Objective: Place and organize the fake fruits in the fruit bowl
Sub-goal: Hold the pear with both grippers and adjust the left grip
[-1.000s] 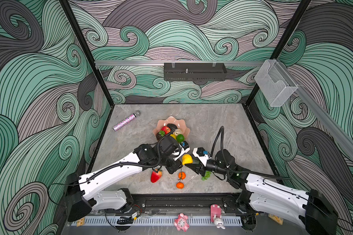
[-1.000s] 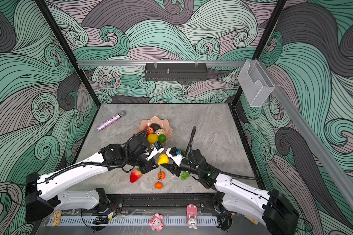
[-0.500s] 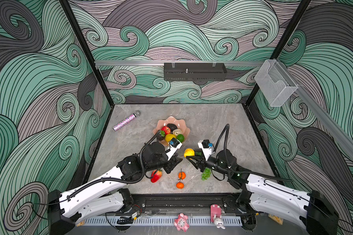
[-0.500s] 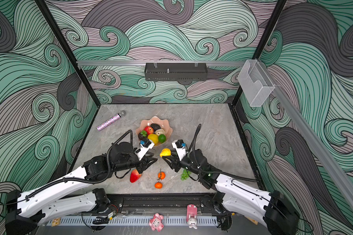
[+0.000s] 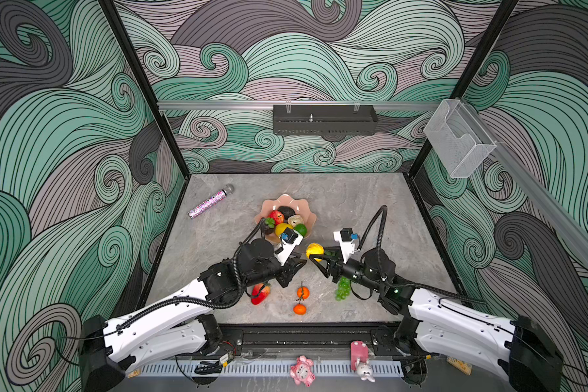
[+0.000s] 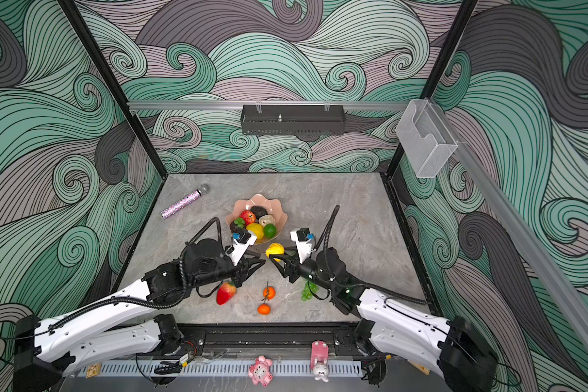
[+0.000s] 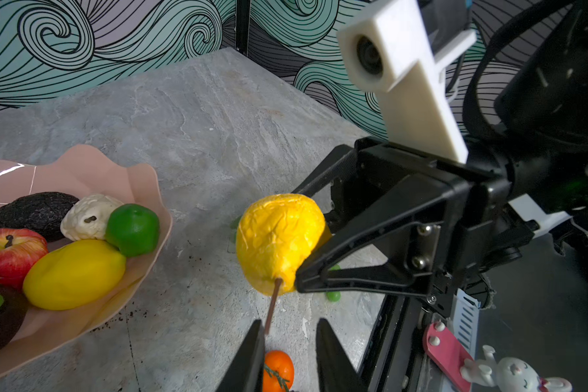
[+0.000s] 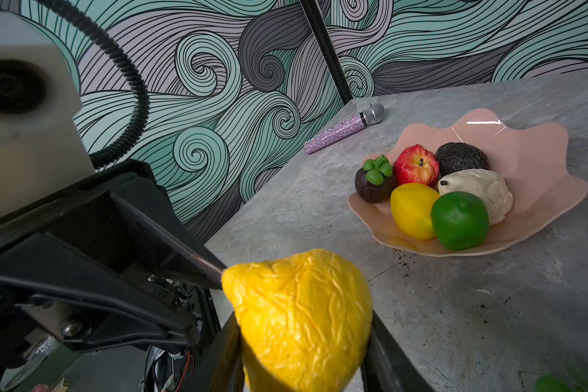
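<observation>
- Right hand (image 5: 317, 258): closed on the yellow pear (image 5: 313, 250), one finger on each side. The fruit is lifted clear of the table (image 5: 353, 203).
- Left hand (image 7: 290, 327): jaws stand apart by a narrow gap and grip nothing. The pear's brown stem ends just beside one finger. Cannot tell whether they touch.
- Yellow pear, place: in the air between the two hands, just near-right of the fruit bowl (image 5: 287, 200) and outside it.
- Fruit bowl, place: on the table, about mid-depth, a little left of centre.
- In the bowl: red apple (image 5: 276, 216), avocado (image 5: 287, 212), cream pear (image 5: 296, 220), lemon (image 5: 282, 229), lime (image 5: 301, 229), and a dark fruit with green leaves (image 5: 269, 225) at the left edge.
- Loose on the table, near side: strawberry (image 5: 260, 293), partly under the left arm.
- Near middle: far tangerine (image 5: 302, 292) and near tangerine (image 5: 299, 309), close together.
- Near right: green grapes (image 5: 343, 288), partly under the right arm.
- Microphone (image 5: 211, 204): lies flat at far left, well apart from the bowl.
</observation>
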Controlling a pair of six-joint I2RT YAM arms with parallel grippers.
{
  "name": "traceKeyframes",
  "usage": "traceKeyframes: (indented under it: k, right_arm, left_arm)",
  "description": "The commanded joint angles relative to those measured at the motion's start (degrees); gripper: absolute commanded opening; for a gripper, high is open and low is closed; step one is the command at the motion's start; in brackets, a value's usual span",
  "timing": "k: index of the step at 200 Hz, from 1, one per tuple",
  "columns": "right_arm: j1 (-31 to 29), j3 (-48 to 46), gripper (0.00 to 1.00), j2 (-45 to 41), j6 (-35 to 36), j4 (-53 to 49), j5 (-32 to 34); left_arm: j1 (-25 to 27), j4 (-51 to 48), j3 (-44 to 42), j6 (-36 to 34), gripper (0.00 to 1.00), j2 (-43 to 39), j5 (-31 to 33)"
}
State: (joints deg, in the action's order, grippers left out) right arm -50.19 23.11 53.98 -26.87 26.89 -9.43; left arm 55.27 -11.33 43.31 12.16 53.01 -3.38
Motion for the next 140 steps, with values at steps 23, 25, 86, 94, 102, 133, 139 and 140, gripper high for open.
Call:
traceKeyframes:
  k: [23, 25, 86, 94, 102, 133, 139, 140]
  right_arm:
    - [-0.23, 0.42, 0.45, -0.05, -0.57, 2.33, 0.20]
    - [-0.23, 0.37, 0.44, -0.09, -0.58, 2.36, 0.18]
    - [-0.19, 0.27, 0.44, -1.04, -0.52, 2.02, -0.23]
    - [-0.21, 0.27, 0.44, -1.07, -0.47, 1.93, -0.32]
    - [-0.25, 0.27, 0.44, -1.01, -0.54, 1.93, -0.32]
    - [-0.25, 0.00, 0.44, -0.97, -0.88, 2.23, -0.16]
    - [-0.25, -0.01, 0.44, -0.89, -0.84, 2.36, -0.21]
    - [-0.21, 0.00, 0.44, -0.89, -0.82, 2.37, -0.27]
  left_arm:
    - [-0.52, 2.25, 0.04, 2.00, 0.33, -1.85, 0.92]
    - [-0.58, 2.40, 0.03, 2.08, 0.33, -1.92, 0.92]
    - [-0.95, 4.87, 0.28, 3.65, 0.23, -0.44, -0.66]
    - [-0.95, 4.87, 0.35, 3.66, 0.20, -0.29, -0.75]
    - [-1.02, 4.80, 0.41, 3.72, 0.16, -0.15, -0.75]
    - [-1.14, 4.85, 0.37, 3.88, 0.05, -0.20, -0.76]
    - [-1.12, 4.74, 0.37, 3.87, 0.04, -0.19, -0.75]
    - [-1.12, 4.78, 0.37, 3.85, 0.03, -0.15, -0.75]
